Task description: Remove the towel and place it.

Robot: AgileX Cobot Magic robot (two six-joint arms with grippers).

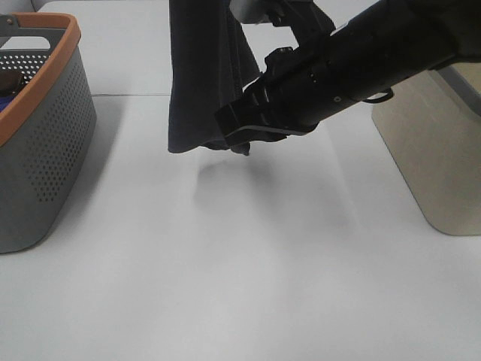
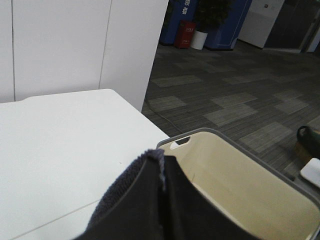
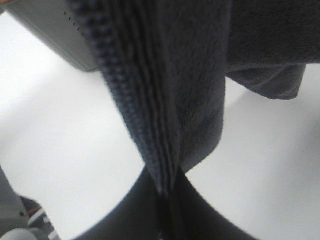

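Exterior high: towel (image 1: 203,75) hangs in vertical folds, out of the basket (image 1: 52,128) and beside it, clear of the worktop (image 1: 263,286) — left fingers (image 2: 190,215) and right fingers (image 3: 130,220) both clamped on its edges, probably to spread it flat — dark navy, soft pile, ribbed hem.

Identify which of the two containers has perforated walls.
The grey basket with the orange rim, at the left of the high view; the beige bin on the right has smooth, unbroken walls.
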